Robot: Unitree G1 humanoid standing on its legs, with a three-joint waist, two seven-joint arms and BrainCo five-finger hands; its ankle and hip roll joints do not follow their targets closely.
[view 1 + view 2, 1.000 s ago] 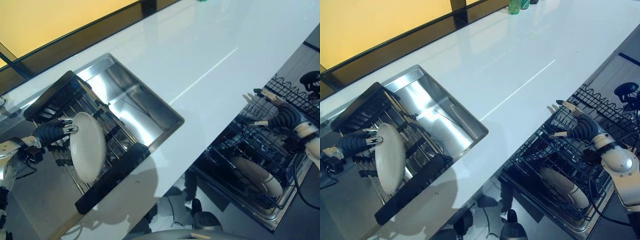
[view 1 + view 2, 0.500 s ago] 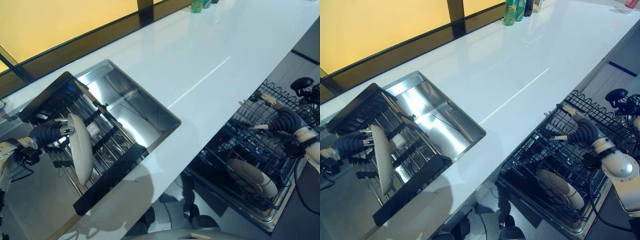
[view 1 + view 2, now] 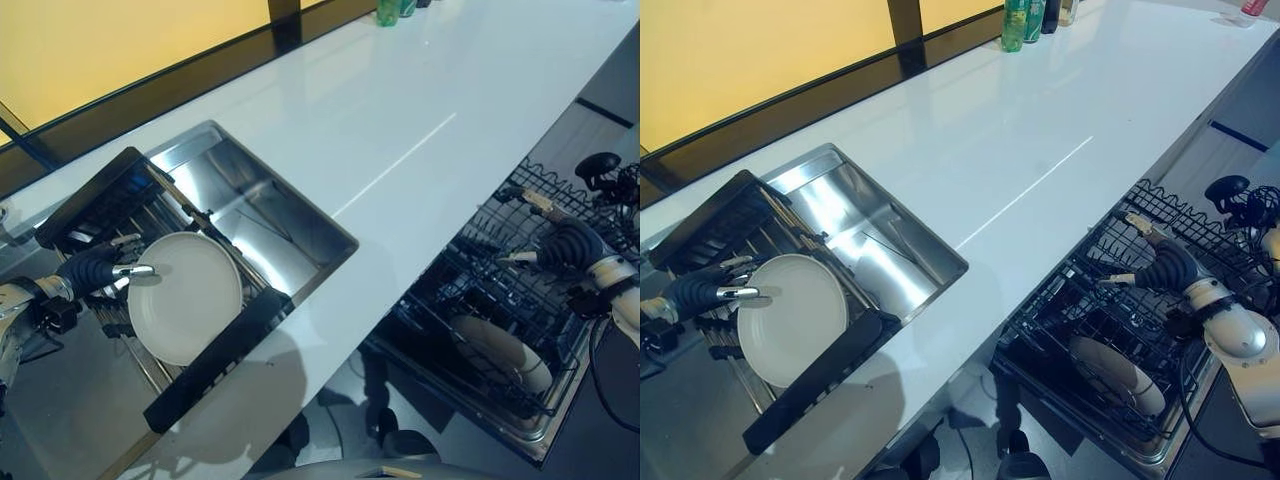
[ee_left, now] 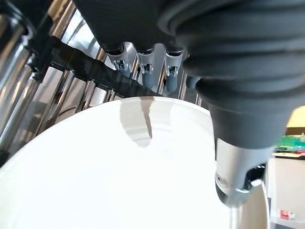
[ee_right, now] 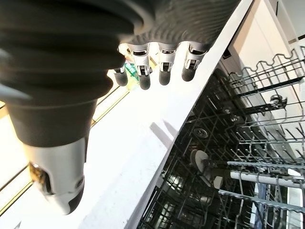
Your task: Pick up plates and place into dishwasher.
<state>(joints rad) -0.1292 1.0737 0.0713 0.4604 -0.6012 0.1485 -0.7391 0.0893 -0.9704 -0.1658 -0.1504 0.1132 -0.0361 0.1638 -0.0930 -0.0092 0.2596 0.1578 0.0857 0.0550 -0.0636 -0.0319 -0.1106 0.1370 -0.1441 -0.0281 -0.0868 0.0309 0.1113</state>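
Note:
A white round plate (image 3: pixel 185 310) is tipped with its face up over the black dish rack (image 3: pixel 215 358) in the sink. My left hand (image 3: pixel 92 270) is open at the plate's left rim. In the left wrist view its thumb (image 4: pixel 238 167) lies on the plate's face (image 4: pixel 119 186) and its fingers (image 4: pixel 152 74) reach behind the rim. My right hand (image 3: pixel 570 243) hovers open over the pulled-out dishwasher rack (image 3: pixel 520 300), holding nothing. Another white plate (image 3: pixel 1115 372) stands on edge in that rack's lower part.
The steel sink (image 3: pixel 270 210) is set in a long white countertop (image 3: pixel 400 110). Green and clear bottles (image 3: pixel 1020 18) stand at the counter's far edge. The dishwasher's wire rack (image 5: pixel 248 157) sits below the counter's front edge, on the right.
The plate at my left hand has turned from edge-on to face-up over the rack. My right hand has stayed above the dishwasher rack. The camera shifted slightly.

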